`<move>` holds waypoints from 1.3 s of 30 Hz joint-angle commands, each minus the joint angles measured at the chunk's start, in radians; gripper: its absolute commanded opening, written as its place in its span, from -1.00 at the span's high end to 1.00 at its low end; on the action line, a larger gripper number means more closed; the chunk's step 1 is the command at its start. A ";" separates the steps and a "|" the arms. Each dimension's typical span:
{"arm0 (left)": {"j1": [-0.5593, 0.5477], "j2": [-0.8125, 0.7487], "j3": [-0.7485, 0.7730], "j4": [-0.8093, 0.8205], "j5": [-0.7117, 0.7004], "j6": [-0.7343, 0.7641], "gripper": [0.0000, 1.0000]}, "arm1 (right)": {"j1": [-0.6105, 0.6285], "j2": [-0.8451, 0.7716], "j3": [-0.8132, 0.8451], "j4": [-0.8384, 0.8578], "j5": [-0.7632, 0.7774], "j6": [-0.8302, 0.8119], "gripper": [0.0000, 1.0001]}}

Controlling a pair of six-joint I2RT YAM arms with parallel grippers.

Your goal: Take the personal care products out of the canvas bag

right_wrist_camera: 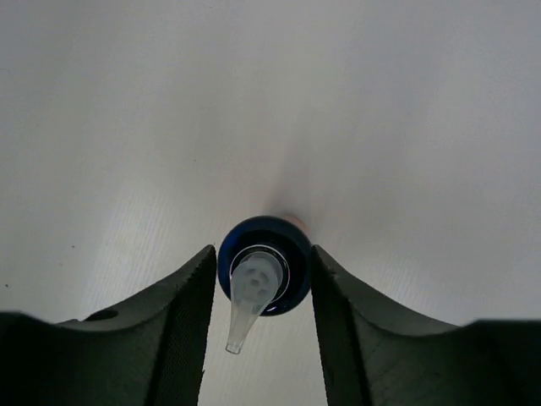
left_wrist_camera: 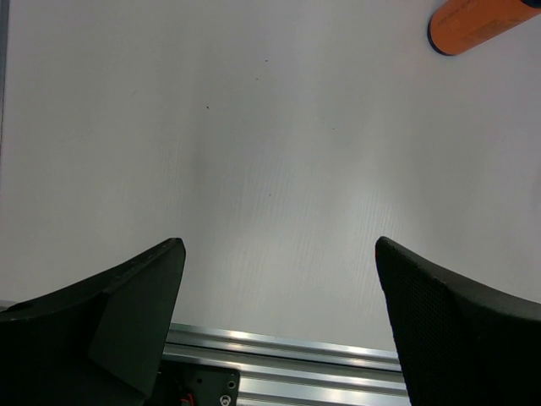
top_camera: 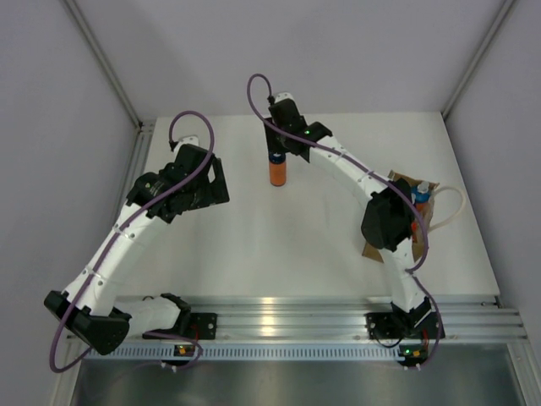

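Right gripper [right_wrist_camera: 264, 283] is opening at the cap of the upright dark-blue-capped orange bottle [top_camera: 278, 172], far-centre on the table [top_camera: 254, 245]. Left gripper [left_wrist_camera: 279, 247] spread, holding nothing, at left. Canvas bag [top_camera: 370, 251] lies right, partly behind the right arm, light-blue-capped bottle [top_camera: 422, 189] at its mouth.

White worktop [top_camera: 254, 245], two things on it.
Orange dark-blue-capped bottle [top_camera: 278, 173] upright at upper centre; canvas bag [top_camera: 370, 250] lying at right edge.

Right hand [right_wrist_camera: 262, 254] opening, left hand [left_wrist_camera: 277, 245] spread wide.
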 commanded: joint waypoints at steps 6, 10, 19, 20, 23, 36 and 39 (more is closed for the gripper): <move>-0.004 -0.013 0.013 0.013 -0.002 0.007 -0.97 | 0.010 -0.119 -0.026 0.114 0.039 -0.014 -0.38; -0.004 -0.013 0.022 0.014 0.024 0.021 -0.96 | -0.045 -0.258 -0.067 0.010 0.112 0.048 -0.35; -0.004 -0.029 0.021 0.045 0.160 0.044 -0.97 | -0.416 -0.749 -0.521 -0.273 0.108 0.156 -0.20; -0.004 -0.035 0.018 0.048 0.165 0.042 -0.97 | -0.471 -0.798 -0.575 -0.283 0.117 0.141 -0.17; -0.005 -0.044 -0.007 0.082 0.208 0.068 -0.97 | -0.592 -0.846 -0.633 -0.342 0.120 0.111 -0.13; -0.103 -0.018 -0.036 0.137 0.396 0.055 -0.97 | -0.786 -0.825 -0.724 -0.357 0.092 0.093 0.13; -0.114 -0.035 -0.060 0.138 0.398 0.053 -0.97 | -0.786 -0.800 -0.718 -0.337 0.068 0.102 0.18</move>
